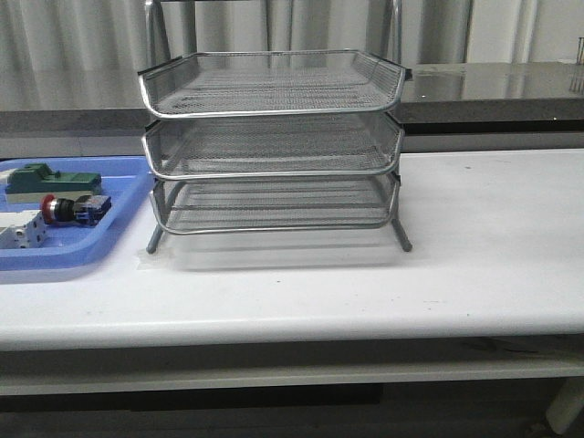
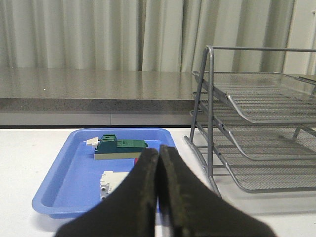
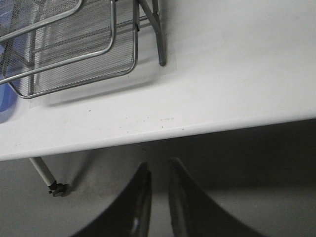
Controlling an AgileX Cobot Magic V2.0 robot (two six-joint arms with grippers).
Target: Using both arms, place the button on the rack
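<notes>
In the left wrist view the closed fingers hide nearly all of the button; only a red sliver shows beside them. They also cover part of the white block and the near rim of the blue tray. The front view's left edge cuts off that tray and the white block. The rack loses its frame tops at that view's upper edge. Neither arm appears in the front view.
</notes>
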